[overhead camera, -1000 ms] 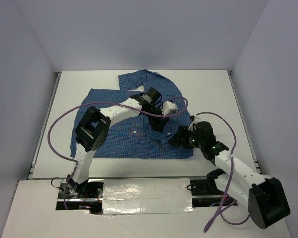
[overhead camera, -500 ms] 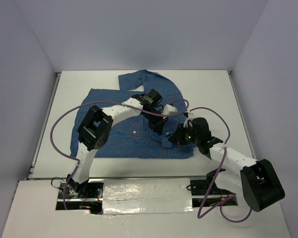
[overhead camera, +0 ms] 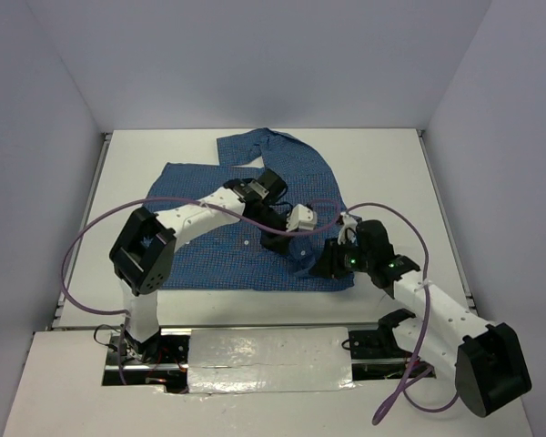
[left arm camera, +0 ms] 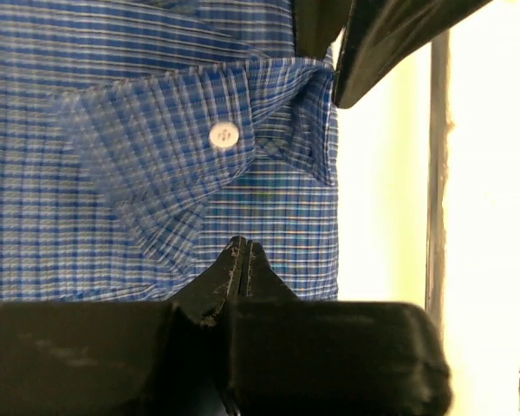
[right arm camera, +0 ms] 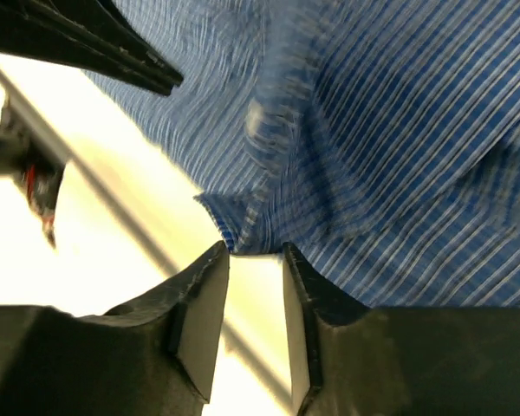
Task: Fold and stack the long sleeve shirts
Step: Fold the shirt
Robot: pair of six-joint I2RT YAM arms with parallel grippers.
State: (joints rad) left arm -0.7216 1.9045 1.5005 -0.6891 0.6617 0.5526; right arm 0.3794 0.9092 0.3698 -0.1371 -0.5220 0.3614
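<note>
One blue, finely checked shirt (overhead camera: 209, 262) lies rumpled mid-frame; left gripper (left arm camera: 241, 260) pinched tight, right gripper (right arm camera: 254, 251) parted at its hem.

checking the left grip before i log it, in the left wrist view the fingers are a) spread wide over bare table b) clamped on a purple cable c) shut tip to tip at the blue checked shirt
C: the left gripper has its fingers pressed tip to tip above the folds of the shirt.
</note>
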